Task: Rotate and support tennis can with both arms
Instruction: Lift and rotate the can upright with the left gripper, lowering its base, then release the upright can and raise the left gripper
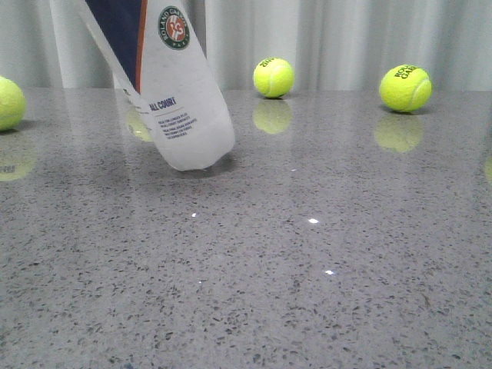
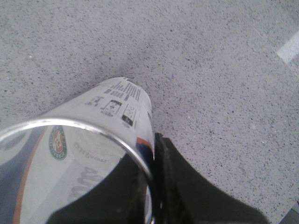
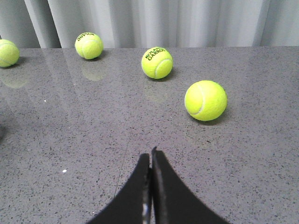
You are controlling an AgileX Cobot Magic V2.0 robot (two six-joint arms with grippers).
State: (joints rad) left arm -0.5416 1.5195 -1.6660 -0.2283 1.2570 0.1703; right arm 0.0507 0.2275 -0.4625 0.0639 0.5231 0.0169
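Can tilted on its base edge, L arm gripping, R arm idle.

I had the Wilson tennis can (image 1: 165, 84) leaning on the grey table (image 1: 323, 292), left gripper (image 2: 152, 186) clamped on its open rim; right gripper (image 3: 150, 186) was closed, empty, near tennis balls (image 3: 205, 100). I judged R should open and brace the can's lower wall before tilting further.

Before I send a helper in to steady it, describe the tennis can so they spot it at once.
On the grey speckled table, look left of centre in the front view, ahead of the pale curtain. The tennis can leans there, its bottom end on the tabletop, with the left gripper at its open rim. Unlike the round yellow-green tennis balls, it is a long white-labelled cylinder with a navy band.
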